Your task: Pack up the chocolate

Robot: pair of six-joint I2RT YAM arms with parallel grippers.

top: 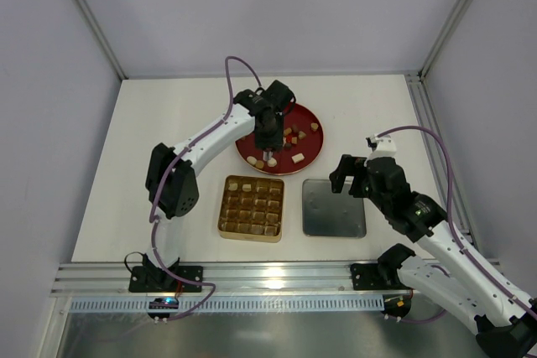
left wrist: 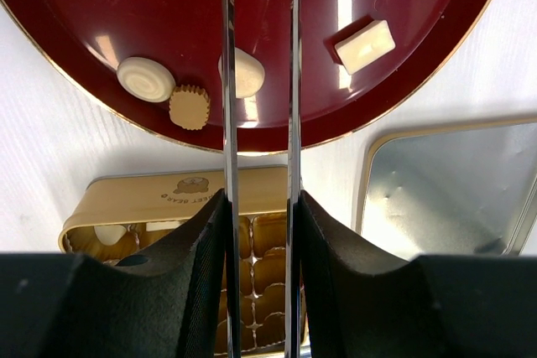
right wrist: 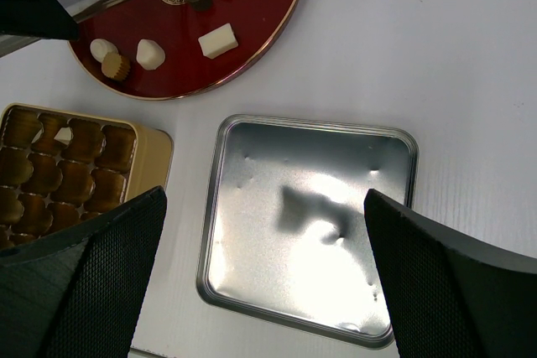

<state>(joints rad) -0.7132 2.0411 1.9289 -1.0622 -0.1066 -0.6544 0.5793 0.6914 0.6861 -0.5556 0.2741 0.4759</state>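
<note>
Left gripper (top: 268,155): thin blades drawn close with a slim gap; tips out of frame, cannot tell whether they pinch anything. Chocolate (left wrist: 243,73) lies loose on the red plate (left wrist: 126,6), under and left of the blades; a few pieces sit in the gold box (left wrist: 151,199) behind them. Right gripper (right wrist: 264,199): jaws spread wide over the silver tray (right wrist: 310,148), holding nothing.

Bright, even light; glare streaks the silver lid (right wrist: 310,232).

Red plate (top: 309,147), gold gridded box (left wrist: 151,197), silver lid (top: 334,207), chocolate (left wrist: 364,46) — brown, tan, cream
</note>
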